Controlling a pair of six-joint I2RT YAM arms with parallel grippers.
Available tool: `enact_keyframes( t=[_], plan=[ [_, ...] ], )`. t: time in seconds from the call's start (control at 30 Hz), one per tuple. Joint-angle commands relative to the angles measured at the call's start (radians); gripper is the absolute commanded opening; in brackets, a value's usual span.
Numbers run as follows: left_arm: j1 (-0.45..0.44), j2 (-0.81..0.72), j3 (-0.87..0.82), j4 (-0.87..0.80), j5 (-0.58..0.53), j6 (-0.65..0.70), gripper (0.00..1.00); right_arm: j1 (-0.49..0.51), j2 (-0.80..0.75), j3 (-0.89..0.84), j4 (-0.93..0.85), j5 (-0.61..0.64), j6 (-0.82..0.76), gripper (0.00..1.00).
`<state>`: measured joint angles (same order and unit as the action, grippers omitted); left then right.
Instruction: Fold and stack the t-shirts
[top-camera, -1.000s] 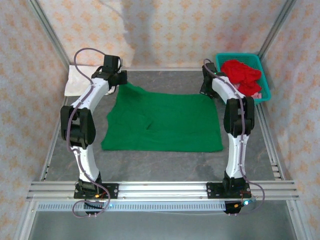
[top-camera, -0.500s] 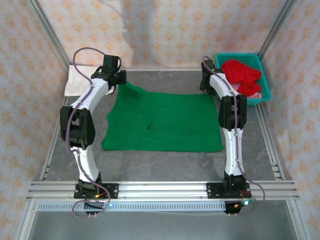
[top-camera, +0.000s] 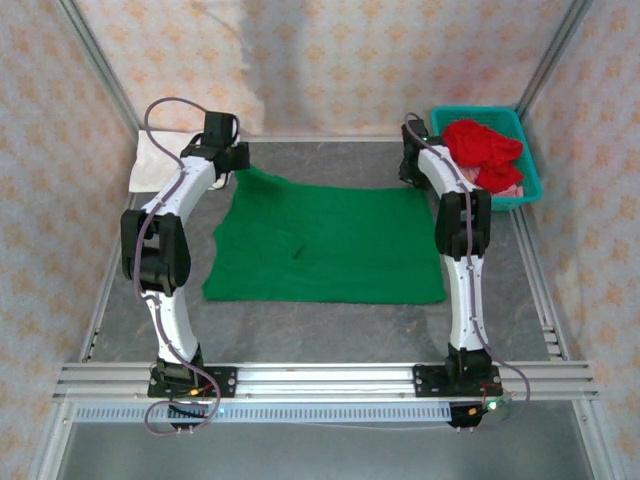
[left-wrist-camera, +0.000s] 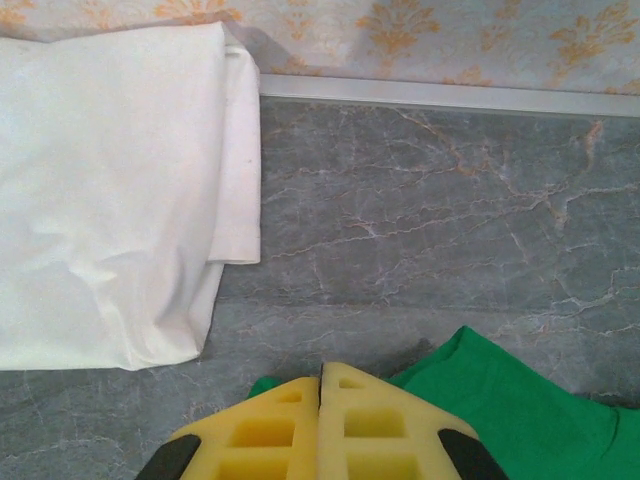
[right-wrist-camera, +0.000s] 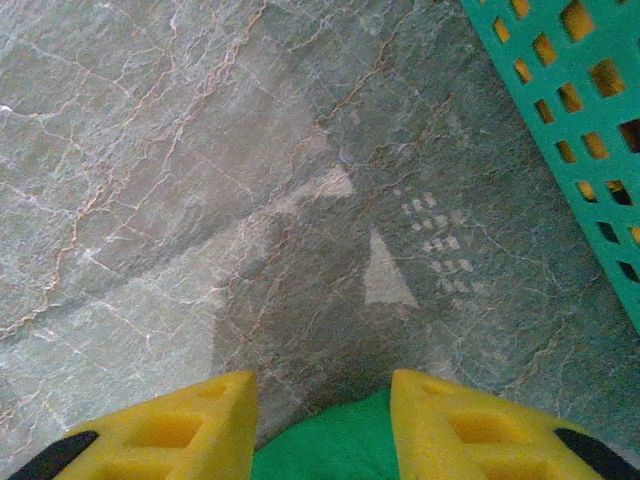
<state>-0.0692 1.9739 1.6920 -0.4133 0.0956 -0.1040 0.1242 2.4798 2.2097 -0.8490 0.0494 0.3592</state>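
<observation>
We catch the first fold being set up: green t-shirt (top-camera: 325, 245) flat mid-frame, left jaws clenched on its upper-left corner, right jaws released astride the upper-right corner; these likely must close next.

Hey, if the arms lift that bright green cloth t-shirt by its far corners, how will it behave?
Probably floppy: the bright green cloth t-shirt lies flat with a soft wrinkle, so it should sag between the left gripper and right gripper. Likely light for its spread, being thin cloth.

Lab rig: aluminium frame (top-camera: 330, 380), wallpapered panels (top-camera: 330, 60).
</observation>
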Motion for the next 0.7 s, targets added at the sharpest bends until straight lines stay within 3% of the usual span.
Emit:
enact_keyframes(
  t=[0.0, 0.4, 0.67],
  plan=[
    [0.011, 0.003, 0.002, 0.024, -0.018, -0.008, 0.0, 0.007, 0.048, 0.013, -0.091, -0.058, 0.019, 0.44],
    [0.025, -0.029, 0.029, 0.019, -0.006, -0.023, 0.0, 0.035, -0.051, 0.06, -0.142, 0.122, -0.071, 0.51],
    [0.035, -0.087, -0.02, 0.031, -0.039, -0.033, 0.0, 0.053, -0.065, 0.061, -0.145, 0.117, -0.07, 0.54]
  ],
)
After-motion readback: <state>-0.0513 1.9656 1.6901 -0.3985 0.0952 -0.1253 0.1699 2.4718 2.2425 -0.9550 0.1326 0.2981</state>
